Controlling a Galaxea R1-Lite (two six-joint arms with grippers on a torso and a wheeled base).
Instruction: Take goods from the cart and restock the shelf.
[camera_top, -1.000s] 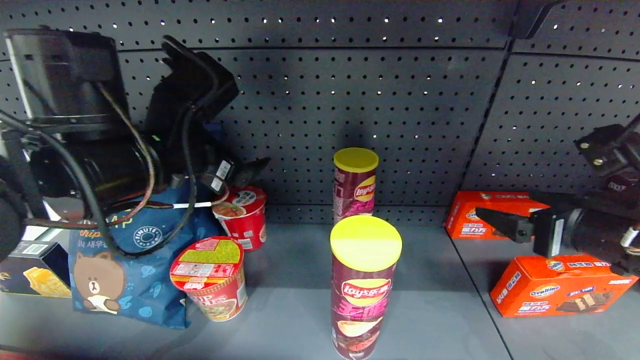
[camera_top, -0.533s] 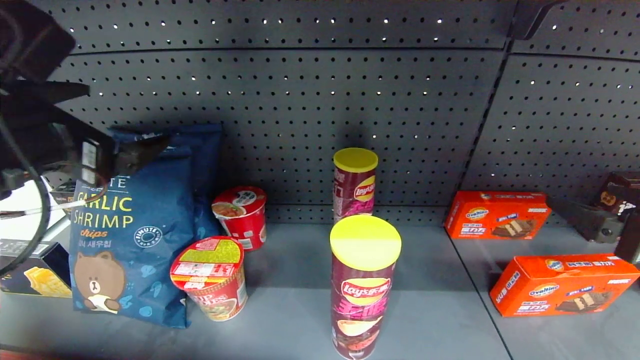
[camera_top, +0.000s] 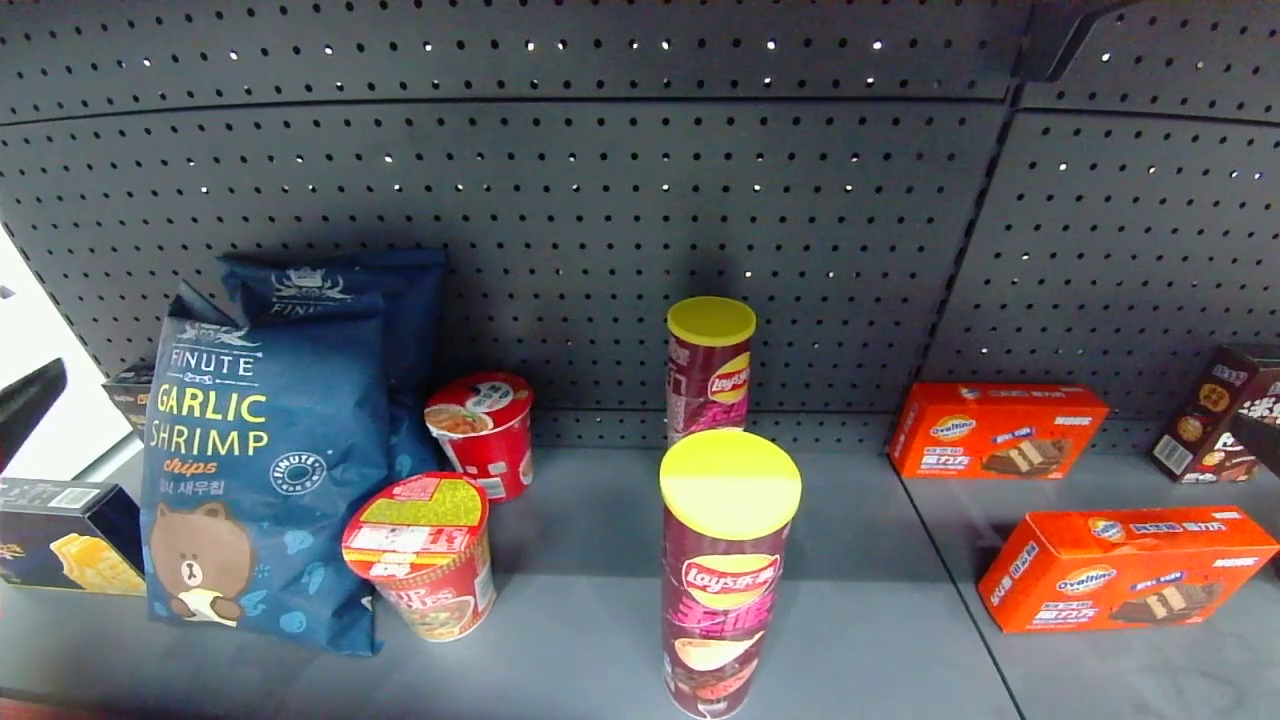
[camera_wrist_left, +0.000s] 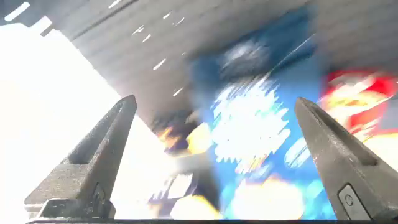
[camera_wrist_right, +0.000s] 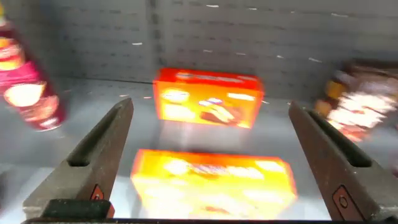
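Observation:
The grey shelf holds two blue chips bags, two red cup noodles, two tall chip cans with yellow lids and two orange chocolate boxes. My left gripper is open and empty, facing the blue bags from a distance; one dark fingertip shows at the head view's left edge. My right gripper is open and empty, facing the orange boxes from in front of the shelf.
A perforated dark back panel closes the shelf behind. A black box with a yellow picture lies at the far left, a brown box stands at the far right. Bare shelf floor lies between the cans and the orange boxes.
Both arms have pulled back out of the head view, the left one leftward, the right one rightward. The blue bags and the rear orange box are now uncovered.

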